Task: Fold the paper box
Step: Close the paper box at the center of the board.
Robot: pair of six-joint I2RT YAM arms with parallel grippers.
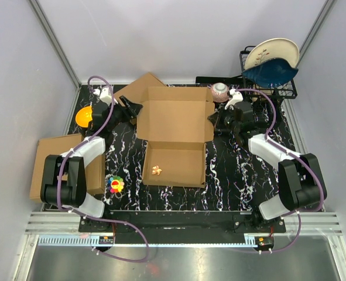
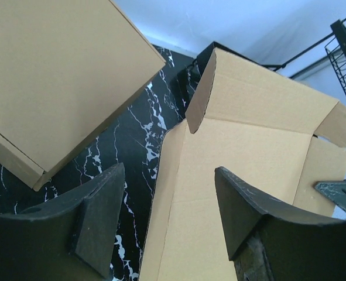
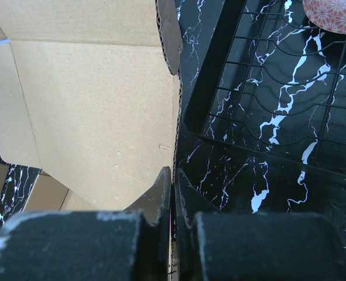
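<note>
The paper box (image 1: 175, 120) lies open in the middle of the table, its wide back panel raised and its shallow tray (image 1: 175, 164) towards me. My left gripper (image 1: 136, 109) is at the panel's left edge. In the left wrist view its jaws (image 2: 170, 205) stand open, one finger over the black table and the other over the paper box (image 2: 249, 146). My right gripper (image 1: 213, 119) is at the panel's right edge. In the right wrist view it (image 3: 173, 171) is shut on the thin corrugated edge of the paper box (image 3: 91, 99).
A smaller closed cardboard box (image 1: 139, 88) lies behind the left gripper. A flat cardboard slab (image 1: 55, 167) overhangs the table's left side, near an orange bowl (image 1: 84, 115) and a colourful toy (image 1: 115, 184). A dish rack (image 1: 269, 79) with plates and a pink cup (image 1: 220, 91) stand back right.
</note>
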